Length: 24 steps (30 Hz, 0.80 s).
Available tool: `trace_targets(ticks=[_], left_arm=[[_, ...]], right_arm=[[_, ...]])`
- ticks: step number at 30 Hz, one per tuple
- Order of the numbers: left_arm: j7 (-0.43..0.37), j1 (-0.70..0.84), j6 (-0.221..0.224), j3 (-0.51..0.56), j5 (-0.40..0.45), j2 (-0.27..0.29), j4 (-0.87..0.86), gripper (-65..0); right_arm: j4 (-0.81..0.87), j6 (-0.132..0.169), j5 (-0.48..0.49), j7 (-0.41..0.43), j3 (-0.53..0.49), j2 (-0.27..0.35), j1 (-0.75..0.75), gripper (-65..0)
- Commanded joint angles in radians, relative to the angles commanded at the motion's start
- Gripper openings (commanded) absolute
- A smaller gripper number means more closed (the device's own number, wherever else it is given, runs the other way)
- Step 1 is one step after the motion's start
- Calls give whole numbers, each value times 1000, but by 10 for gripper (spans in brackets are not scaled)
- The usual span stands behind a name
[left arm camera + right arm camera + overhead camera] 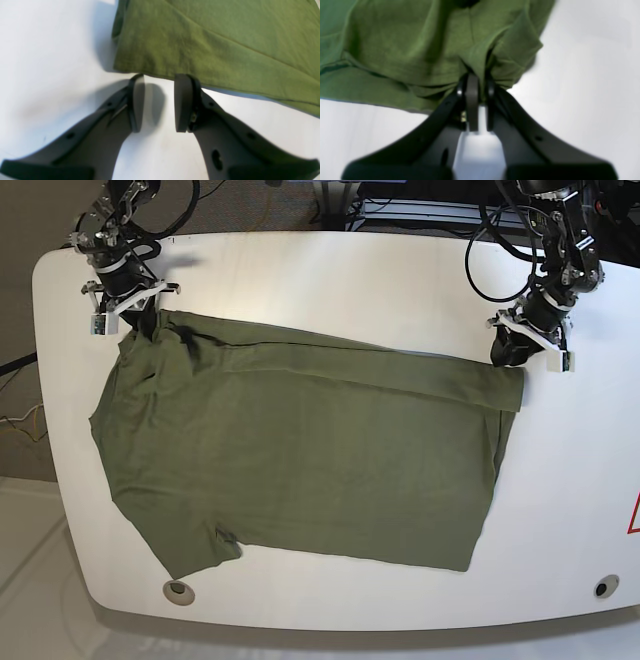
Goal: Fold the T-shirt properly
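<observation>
— Where is the cloth?

— The white table carries the T-shirt; it lies spread across the middle, olive green, with its far long edge folded over.

— And your grippers?

— My right gripper is closed tight on a bunched corner of the cloth. My left gripper stands apart, nothing between its pads, just beside the hem.

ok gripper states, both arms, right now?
Left gripper: open, empty, at the T-shirt edge.
Right gripper: shut on bunched T-shirt cloth.
</observation>
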Motion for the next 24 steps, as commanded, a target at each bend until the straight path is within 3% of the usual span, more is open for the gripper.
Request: trace_targets(ticks=[10, 19, 24], left_arm=[[-3, 0, -3, -74, 2, 0, 112, -458], [-23, -23, -2, -112, 3, 0, 140, -240], [-78, -38, -5, -110, 21, 0, 104, -228]], right_arm=[[0, 0, 2, 0, -2, 0, 0, -608], [2, 0, 0, 0, -2, 0, 2, -608], [2, 0, 0, 0, -2, 0, 2, -608]])
